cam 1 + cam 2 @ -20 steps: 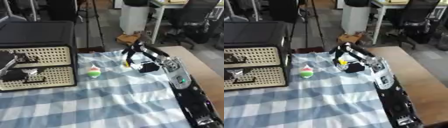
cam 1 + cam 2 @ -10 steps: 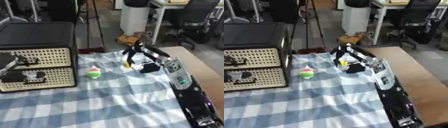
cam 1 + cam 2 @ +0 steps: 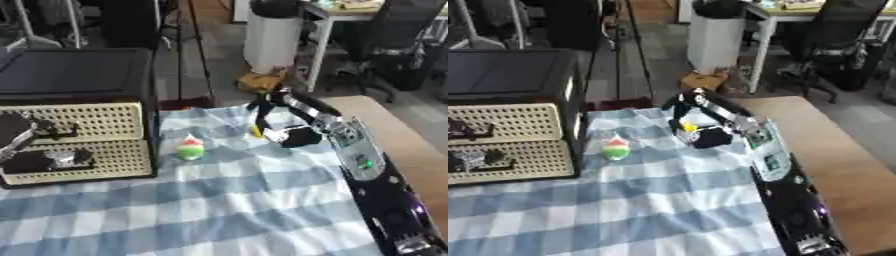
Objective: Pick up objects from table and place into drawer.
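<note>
Right robot hand [image 3: 278,116] stretched over the far part of the blue-checked cloth [image 3: 219,210] on the table [image 3: 846,165], fingers curled round nothing, a small yellow object [image 3: 689,127] on the cloth beyond them. Arm runs back from it to the lower right corner, green light lit on the forearm. Small red, white and green object [image 3: 190,147] on the cloth just right of the drawer unit [image 3: 79,130], well apart from the right robot hand. Drawer unit: black case, two cream perforated fronts, both closed. Left robot hand [image 3: 26,137] dark against those fronts at the left edge; fingers blurred, state cannot be told. Beyond the table: white bin [image 3: 270,35], office chair [image 3: 404,40], tripod legs [image 3: 188,40].
</note>
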Controlling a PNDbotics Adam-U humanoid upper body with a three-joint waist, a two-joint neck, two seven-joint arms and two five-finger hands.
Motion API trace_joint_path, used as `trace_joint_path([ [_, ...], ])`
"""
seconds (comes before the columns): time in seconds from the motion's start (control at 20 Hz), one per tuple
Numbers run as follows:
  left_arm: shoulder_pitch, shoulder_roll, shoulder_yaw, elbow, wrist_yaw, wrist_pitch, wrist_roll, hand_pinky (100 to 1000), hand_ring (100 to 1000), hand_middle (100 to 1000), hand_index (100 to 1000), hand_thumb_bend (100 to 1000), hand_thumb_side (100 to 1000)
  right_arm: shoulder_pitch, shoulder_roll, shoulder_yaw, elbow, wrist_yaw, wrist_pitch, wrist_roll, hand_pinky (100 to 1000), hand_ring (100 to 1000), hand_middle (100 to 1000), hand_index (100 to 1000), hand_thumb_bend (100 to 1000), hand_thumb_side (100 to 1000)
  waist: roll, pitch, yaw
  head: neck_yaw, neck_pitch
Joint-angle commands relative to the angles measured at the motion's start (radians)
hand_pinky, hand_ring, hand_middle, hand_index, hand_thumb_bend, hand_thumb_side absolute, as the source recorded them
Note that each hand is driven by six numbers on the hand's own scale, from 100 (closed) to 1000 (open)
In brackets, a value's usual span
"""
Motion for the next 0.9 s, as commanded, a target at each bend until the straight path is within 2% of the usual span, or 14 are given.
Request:
trace_joint_path([
  [0.05,0.086,0.01,-0.043,-0.008,0.01,0.022,-0.03,100,100,100,304,761,1000,-0.011,-0.016,-0.009,-0.024,-0.012,-0.003,0.006,675,623,495,781,100,307,-0.005,-0.002,0.009,0.006,0.008],
  [0.5,0.17,0.023,-0.051,-0.205,0.027,0.077,-0.071,100,100,100,308,717,1000,0.0,-0.019,-0.011,-0.02,-0.011,-0.003,0.003,675,623,496,782,100,302,-0.005,-0.018,0.025,0.008,0.02],
  [0.9,0.258,0.042,-0.041,-0.426,0.054,0.098,-0.111,100,100,100,310,675,1000,0.01,-0.023,-0.013,-0.018,-0.008,-0.002,0.002,676,624,495,782,100,302,-0.001,-0.028,0.037,-0.008,0.022],
])
